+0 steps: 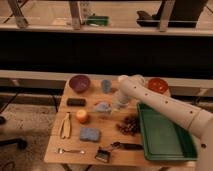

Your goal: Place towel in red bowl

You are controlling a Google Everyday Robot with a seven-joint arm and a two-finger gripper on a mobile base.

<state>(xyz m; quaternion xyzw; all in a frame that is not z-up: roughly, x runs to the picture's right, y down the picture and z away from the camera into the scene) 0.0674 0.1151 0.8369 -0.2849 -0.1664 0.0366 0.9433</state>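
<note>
Premises read as an office or lab test area. A small wooden tabletop (pixel 57 150) stands on speckled flooring (pixel 27 117) before a long glazed partition (pixel 47 12) with metal posts (pixel 75 15). A wheeled chair base (pixel 12 144) sits at left. The gripper (pixel 119 105) hangs over mid-tabletop.

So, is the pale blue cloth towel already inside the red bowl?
No, the pale blue cloth towel is held above the wooden table, in the gripper, well apart from the red bowl.
</note>
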